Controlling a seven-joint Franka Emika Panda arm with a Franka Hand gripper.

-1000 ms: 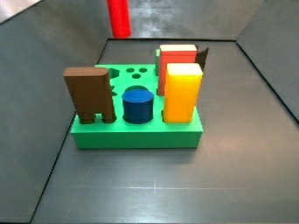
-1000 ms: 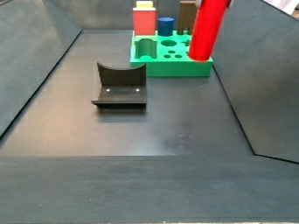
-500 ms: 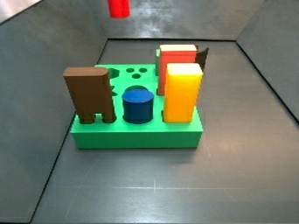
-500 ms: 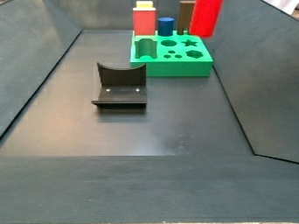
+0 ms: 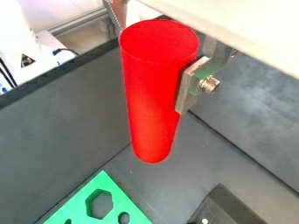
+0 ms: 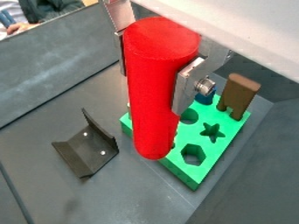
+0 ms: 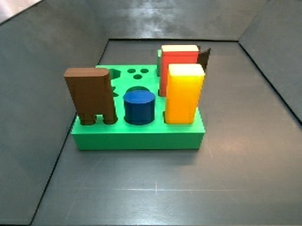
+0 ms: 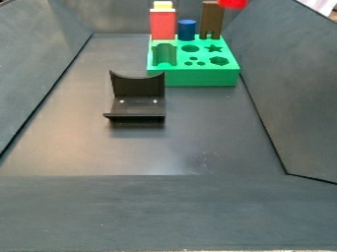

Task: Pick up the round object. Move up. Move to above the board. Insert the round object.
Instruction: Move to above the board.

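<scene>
You have the round object (image 6: 155, 87) clamped between the gripper's (image 6: 149, 72) silver fingers (image 6: 188, 80), long axis vertical, its lower end hanging high above the board (image 6: 198, 157). On the board stand a brown block (image 7: 90, 94), blue cylinder (image 7: 139, 106), orange block (image 7: 183, 92) and red-topped block (image 7: 178, 55). The fixture (image 8: 134, 95) sits apart from the board.

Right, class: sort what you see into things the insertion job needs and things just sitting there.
Needed: red cylinder peg, held in the end effector above the floor; green board.
Just there: brown block, blue cylinder, orange block, fixture.
</scene>
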